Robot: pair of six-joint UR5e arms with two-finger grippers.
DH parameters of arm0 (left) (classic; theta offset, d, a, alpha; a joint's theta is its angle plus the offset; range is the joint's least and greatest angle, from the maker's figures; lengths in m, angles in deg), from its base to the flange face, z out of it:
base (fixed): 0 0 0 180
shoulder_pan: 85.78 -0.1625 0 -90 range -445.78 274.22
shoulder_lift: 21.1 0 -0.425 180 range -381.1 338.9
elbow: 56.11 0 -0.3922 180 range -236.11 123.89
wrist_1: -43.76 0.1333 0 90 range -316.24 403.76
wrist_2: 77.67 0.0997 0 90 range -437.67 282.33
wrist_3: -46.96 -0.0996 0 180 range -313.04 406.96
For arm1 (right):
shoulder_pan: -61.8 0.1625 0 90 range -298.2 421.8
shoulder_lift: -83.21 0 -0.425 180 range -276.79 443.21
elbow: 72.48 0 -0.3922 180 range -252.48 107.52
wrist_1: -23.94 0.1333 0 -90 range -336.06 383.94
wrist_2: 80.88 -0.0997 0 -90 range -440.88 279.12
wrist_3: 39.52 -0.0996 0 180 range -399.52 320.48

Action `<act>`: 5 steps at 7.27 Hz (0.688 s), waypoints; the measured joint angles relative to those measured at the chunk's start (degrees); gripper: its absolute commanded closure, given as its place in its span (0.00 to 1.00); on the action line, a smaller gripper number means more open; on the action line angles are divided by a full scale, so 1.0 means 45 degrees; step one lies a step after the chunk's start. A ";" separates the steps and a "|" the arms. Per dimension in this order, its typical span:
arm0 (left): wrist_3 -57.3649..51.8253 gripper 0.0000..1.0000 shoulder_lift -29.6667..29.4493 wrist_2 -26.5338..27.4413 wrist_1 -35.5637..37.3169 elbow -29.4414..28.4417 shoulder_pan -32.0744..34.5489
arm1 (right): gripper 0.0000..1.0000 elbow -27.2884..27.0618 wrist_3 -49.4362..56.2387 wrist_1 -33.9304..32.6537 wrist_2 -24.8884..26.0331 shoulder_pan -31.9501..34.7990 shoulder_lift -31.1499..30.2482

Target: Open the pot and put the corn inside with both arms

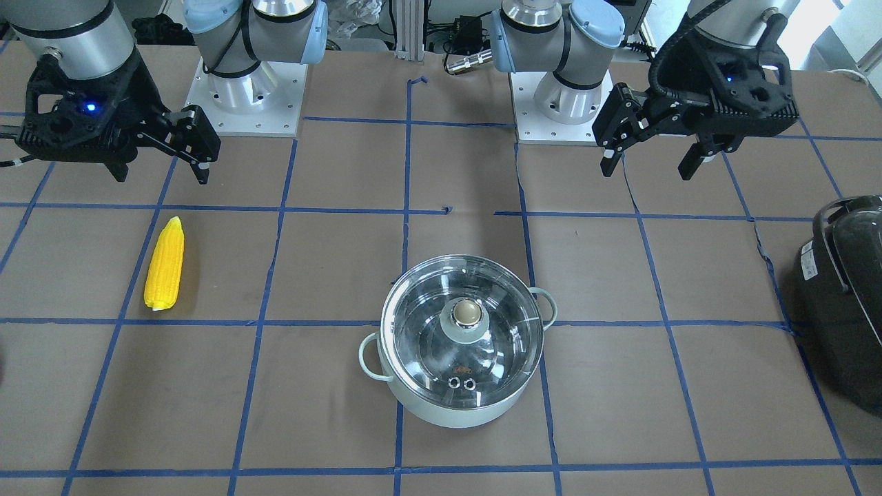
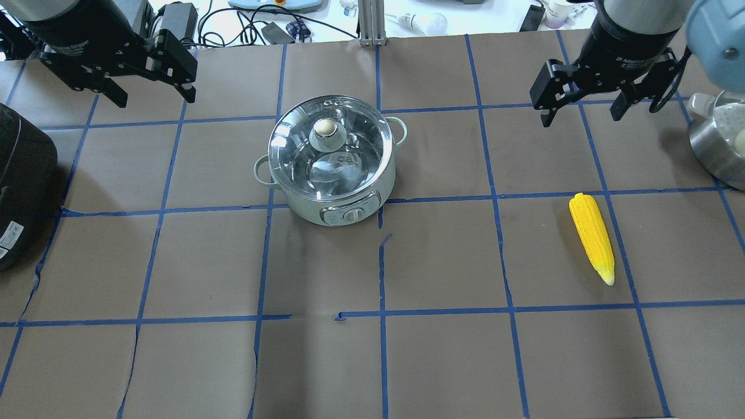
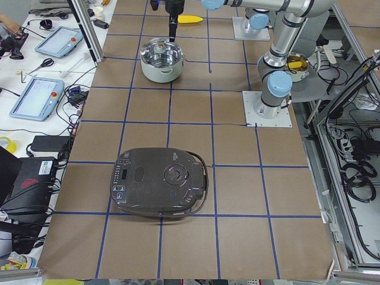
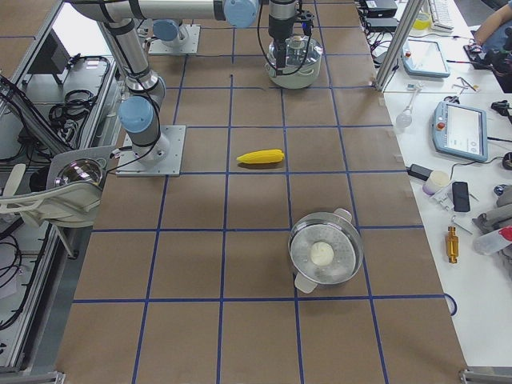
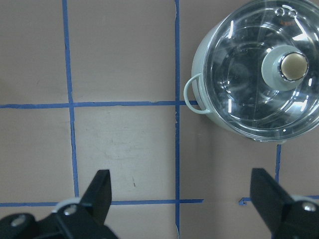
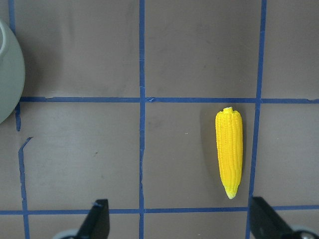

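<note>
Left gripper (image 2: 154, 96): black, two fingers, spread wide, nothing in it. It hangs above the table left of the pot.
Right gripper (image 2: 580, 119): same build, also wide and empty, hanging near the corn.

Pot (image 2: 302, 206): round, pale mint wall, shiny steel inside, a small loop handle on each side, near table centre. The clear glass lid (image 2: 355, 145) is seated, with a pale round knob (image 2: 326, 128). The front control panel (image 2: 349, 214) has print that is unreadable.

Corn (image 2: 592, 235): bright yellow, ribbed, tapered. It lies flat on the right side with its tip toward the robot, well apart from the pot.

Table (image 2: 442, 361): brown paper with a blue tape grid, bare on every side of pot and corn.
Black appliance (image 2: 23, 174) sits at the left edge. It is glossy, and its white label (image 2: 7, 235) is too small to read.
Steel pot (image 2: 713, 151) sits at the right edge.
</note>
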 measured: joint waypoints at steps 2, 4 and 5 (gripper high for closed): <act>0.0007 0.00 0.0002 -0.0023 0.0013 0.0021 0.0001 | 0.00 -0.0009 -0.0007 0.0064 -0.0572 0.0033 -0.0006; 0.0008 0.00 0.0002 -0.0030 0.0019 0.0028 0.0001 | 0.00 -0.0002 0.0015 0.0090 -0.0857 0.0040 -0.0006; 0.0008 0.00 0.0002 -0.0030 0.0020 0.0035 0.0001 | 0.00 0.0026 0.0030 0.0097 -0.0848 0.0038 -0.0007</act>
